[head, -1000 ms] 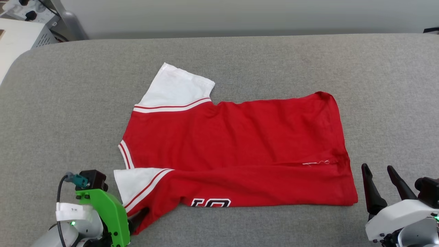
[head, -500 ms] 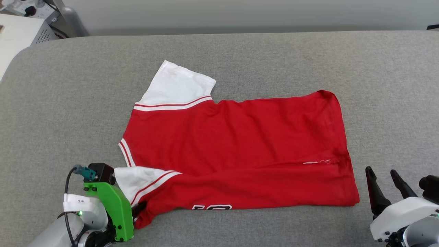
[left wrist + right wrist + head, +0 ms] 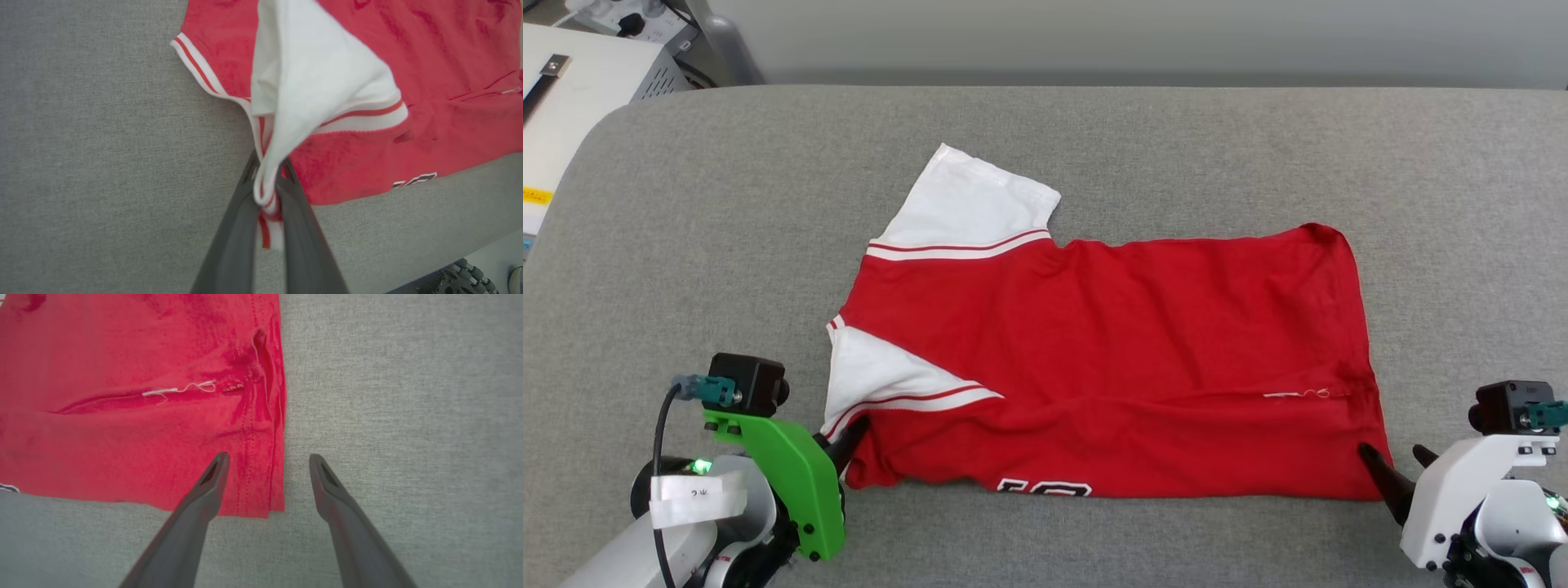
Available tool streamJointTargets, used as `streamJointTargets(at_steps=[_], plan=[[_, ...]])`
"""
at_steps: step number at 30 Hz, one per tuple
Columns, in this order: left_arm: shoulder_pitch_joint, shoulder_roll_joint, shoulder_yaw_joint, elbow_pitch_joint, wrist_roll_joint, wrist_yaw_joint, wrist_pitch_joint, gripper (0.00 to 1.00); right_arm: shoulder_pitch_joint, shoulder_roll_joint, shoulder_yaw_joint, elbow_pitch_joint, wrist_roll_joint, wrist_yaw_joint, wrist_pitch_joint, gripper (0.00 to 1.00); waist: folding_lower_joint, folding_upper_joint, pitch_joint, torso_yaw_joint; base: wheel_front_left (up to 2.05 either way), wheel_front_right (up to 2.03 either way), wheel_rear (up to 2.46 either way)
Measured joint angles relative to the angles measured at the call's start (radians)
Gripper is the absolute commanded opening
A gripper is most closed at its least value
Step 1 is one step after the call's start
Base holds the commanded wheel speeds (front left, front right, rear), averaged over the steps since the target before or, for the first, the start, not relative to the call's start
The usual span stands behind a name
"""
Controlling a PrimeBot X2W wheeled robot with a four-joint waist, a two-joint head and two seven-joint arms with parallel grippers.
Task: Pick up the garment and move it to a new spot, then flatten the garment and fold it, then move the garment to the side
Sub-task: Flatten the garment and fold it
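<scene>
The garment (image 3: pixel 1135 343) lies spread on the grey padded surface (image 3: pixel 1094 139), plain red side up. One white sleeve points to the far side. A strip of black and white print shows at the near edge. My left gripper (image 3: pixel 852 433) is shut on the near sleeve's striped trim. In the left wrist view that gripper (image 3: pixel 267 181) pinches the trim, and the white sleeve (image 3: pixel 310 81) is lifted and draped over the red body. My right gripper (image 3: pixel 1391 451) is open at the near right hem corner. In the right wrist view its fingers (image 3: pixel 268 459) straddle the hem of the garment (image 3: pixel 122 437).
A white cabinet (image 3: pixel 572 90) with cables stands beyond the surface's far left corner. A grey wall runs along the back. In the left wrist view the surface's near edge and part of the robot's base (image 3: pixel 470 277) show at the lower right.
My left gripper has shut on the near sleeve and drawn it up over the red body. My right gripper has moved in to the hem corner. The head view has shifted slightly.
</scene>
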Motion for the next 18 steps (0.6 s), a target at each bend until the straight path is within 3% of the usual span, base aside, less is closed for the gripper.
streamJointTargets(at_steps=[8, 9, 10, 11, 18], plan=[[0.001, 0.002, -0.002, -0.065, 0.013, 0.027, 0.000, 0.00, -0.078, -0.009, 0.045, 0.146, 0.021, 0.000, 0.056, 1.00, 0.0000, 0.0000, 0.045, 0.020, 0.00, 0.00, 0.00], [0.001, -0.001, -0.004, -0.064, 0.013, 0.027, -0.003, 0.00, -0.079, -0.010, 0.050, 0.161, 0.026, -0.006, 0.071, 0.87, 0.0000, 0.0000, 0.049, 0.024, 0.00, 0.00, 0.00], [0.001, -0.002, -0.004, -0.064, 0.013, 0.027, -0.003, 0.00, -0.082, -0.010, 0.053, 0.169, 0.030, -0.008, 0.081, 0.47, 0.0000, 0.0000, 0.052, 0.027, 0.00, 0.00, 0.00], [0.001, -0.004, -0.004, -0.063, 0.013, 0.027, -0.007, 0.00, -0.085, -0.012, 0.056, 0.173, 0.032, -0.008, 0.090, 0.00, 0.0000, 0.0000, 0.054, 0.030, 0.00, 0.00, 0.00], [0.016, -0.008, -0.001, -0.053, 0.013, 0.030, -0.028, 0.00, -0.094, -0.015, 0.062, 0.163, 0.044, -0.008, 0.103, 0.00, 0.0000, 0.0000, 0.042, 0.030, 0.00, 0.00, 0.00]])
